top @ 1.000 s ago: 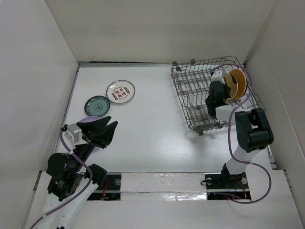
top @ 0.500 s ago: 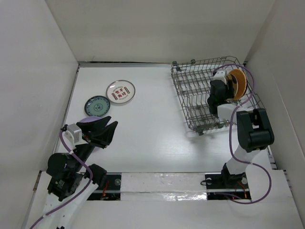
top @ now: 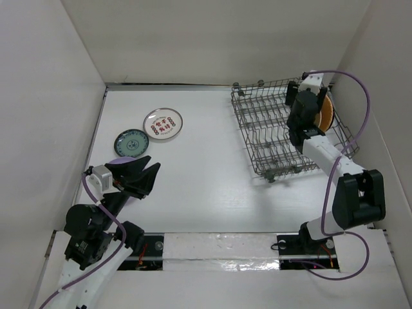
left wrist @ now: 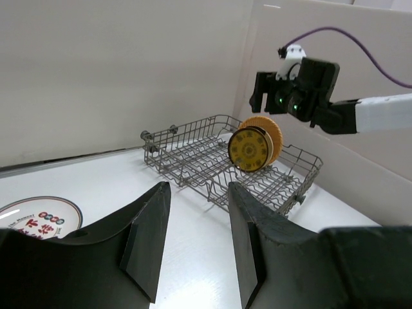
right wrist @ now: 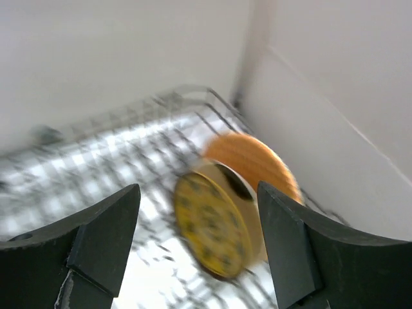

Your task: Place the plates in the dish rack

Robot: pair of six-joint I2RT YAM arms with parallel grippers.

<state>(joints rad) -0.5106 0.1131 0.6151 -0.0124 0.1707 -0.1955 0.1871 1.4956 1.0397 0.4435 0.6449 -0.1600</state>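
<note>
Right wrist — yellow plate (right wrist: 209, 225) beyond pincer (right wrist: 198, 193)

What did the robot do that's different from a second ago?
The right gripper opened and let go of the yellow patterned plate, then lifted up and away from the dish rack. That plate now stands on edge in the rack beside the orange plate. The left gripper, the teal plate and the white plate stayed put.
</note>
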